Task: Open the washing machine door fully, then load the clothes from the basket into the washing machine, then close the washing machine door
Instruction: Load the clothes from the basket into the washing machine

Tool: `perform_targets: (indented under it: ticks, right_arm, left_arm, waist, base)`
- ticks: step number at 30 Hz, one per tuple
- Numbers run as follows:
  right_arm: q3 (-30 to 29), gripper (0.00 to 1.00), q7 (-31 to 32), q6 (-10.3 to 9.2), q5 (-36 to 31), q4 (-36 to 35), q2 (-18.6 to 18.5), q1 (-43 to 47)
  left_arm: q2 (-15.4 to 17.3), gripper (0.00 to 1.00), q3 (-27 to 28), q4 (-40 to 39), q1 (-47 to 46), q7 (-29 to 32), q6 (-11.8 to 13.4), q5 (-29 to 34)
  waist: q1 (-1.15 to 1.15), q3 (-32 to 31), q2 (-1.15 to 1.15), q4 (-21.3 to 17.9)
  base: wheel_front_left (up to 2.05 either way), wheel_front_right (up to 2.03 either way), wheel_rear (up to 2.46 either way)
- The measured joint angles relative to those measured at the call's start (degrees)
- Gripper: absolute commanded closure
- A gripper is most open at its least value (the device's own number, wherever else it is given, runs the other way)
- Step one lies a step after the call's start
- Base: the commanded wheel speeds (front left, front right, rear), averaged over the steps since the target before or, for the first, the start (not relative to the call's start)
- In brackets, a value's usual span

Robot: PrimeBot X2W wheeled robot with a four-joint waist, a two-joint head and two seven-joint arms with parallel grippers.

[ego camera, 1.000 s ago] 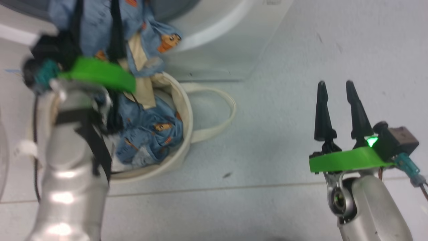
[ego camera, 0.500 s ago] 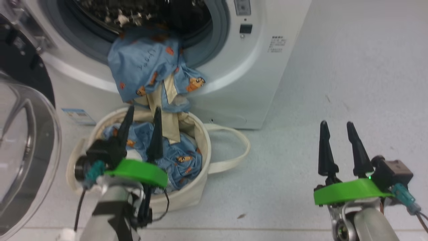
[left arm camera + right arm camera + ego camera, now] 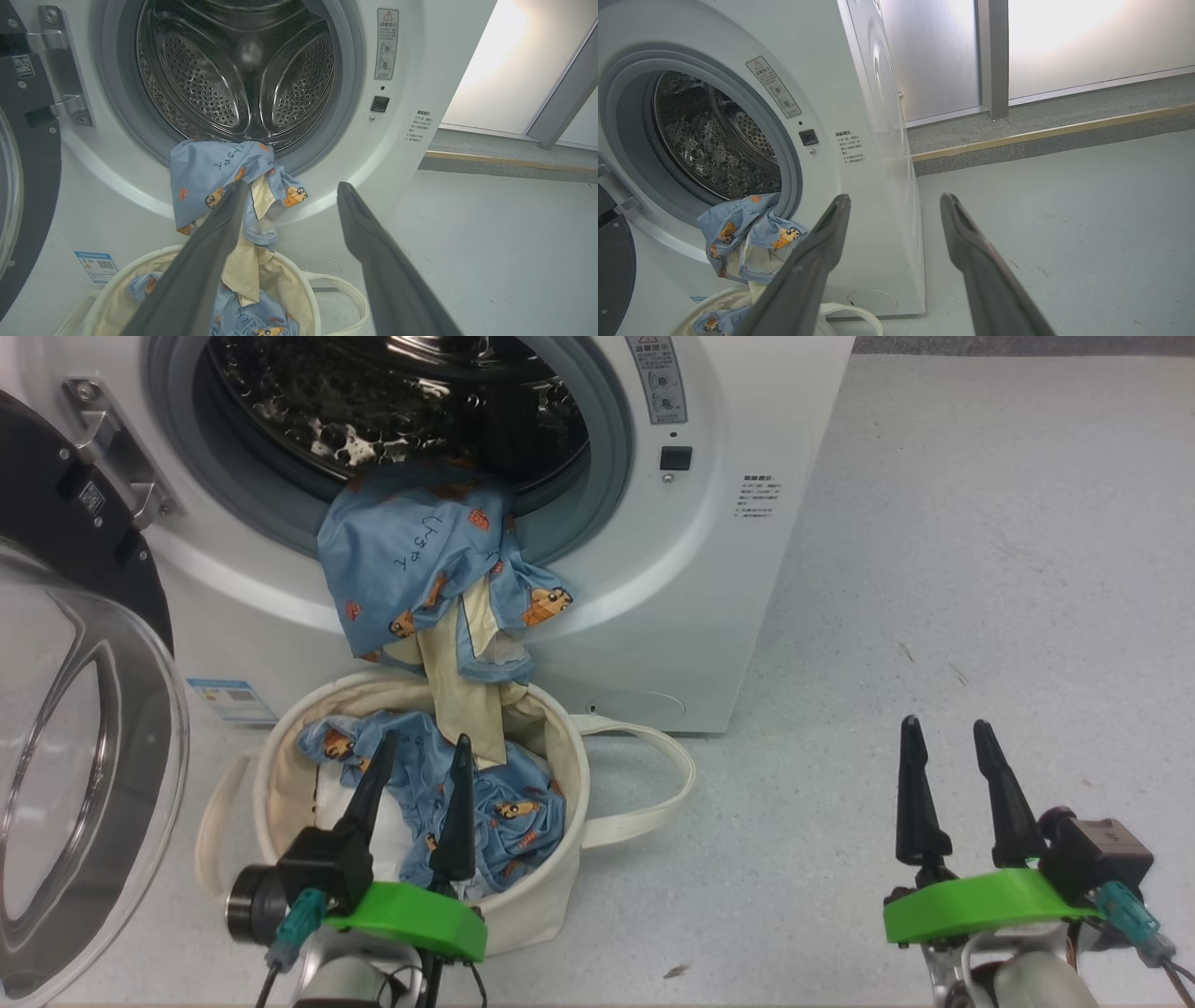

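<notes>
Door (image 3: 56, 784) stands wide left of the basket (image 3: 571, 775), clothes (image 3: 420, 560) trail from washer (image 3: 747, 569) mouth down into it, left gripper (image 3: 425, 740) over it and right gripper (image 3: 945, 722) well to its right, both spread and empty; best pinch the hanging bunch low, push deep.

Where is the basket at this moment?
In the head view the basket stands on the floor at the lower left, just in front of the washing machine, with the left claw over its near side.
</notes>
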Motion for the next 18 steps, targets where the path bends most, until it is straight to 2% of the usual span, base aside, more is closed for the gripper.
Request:
perform_targets:
  ticks: [10,18]
  right_arm:
    - [0.78,0.0,0.0,0.0,0.0,-0.02,0.03,-0.02]
    - [0.8,0.0,0.0,0.0,0.01,-0.46,0.03,-0.81]
  left_arm:
    - [0.0,0.0,0.05,0.47,-0.14,0.0,0.45,-1.56]
    - [0.0,0.0,-0.1,5.93,-4.54,0.0,0.47,-2.76]
  waist:
    - [0.0,0.68,0.0,-0.4]
    - [0.0,4.69,0.0,-1.49]
  base:
    - [0.0,0.0,0.0]
    - [0.0,0.0,0.0]
